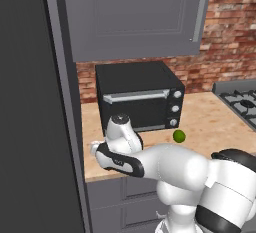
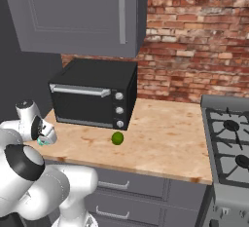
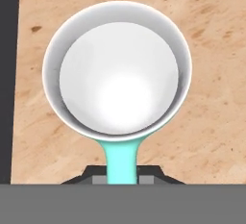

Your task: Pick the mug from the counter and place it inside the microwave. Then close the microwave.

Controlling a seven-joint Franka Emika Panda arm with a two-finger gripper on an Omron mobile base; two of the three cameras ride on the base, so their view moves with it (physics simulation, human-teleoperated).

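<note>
Seen from straight above in the hand view, the mug (image 3: 117,74) stands upright on the wooden counter (image 3: 211,122), with a white inside and a teal handle (image 3: 120,158). My gripper (image 3: 122,177) is shut on that handle. In the right base view the gripper (image 2: 44,137) hangs low over the counter's (image 2: 165,133) left end, with a bit of teal of the mug (image 2: 43,142) under it. From the left base view the hand (image 1: 100,151) sits at the counter's (image 1: 215,122) front left, the arm covering the mug. The microwave is in view.
A black microwave with a silver bar handle stands behind the gripper. A green lime (image 2: 117,138) lies to its right. A stove (image 2: 228,143) is at the far right, a grey wall cabinet (image 2: 78,11) above, and a tall dark panel (image 1: 30,102) on the left.
</note>
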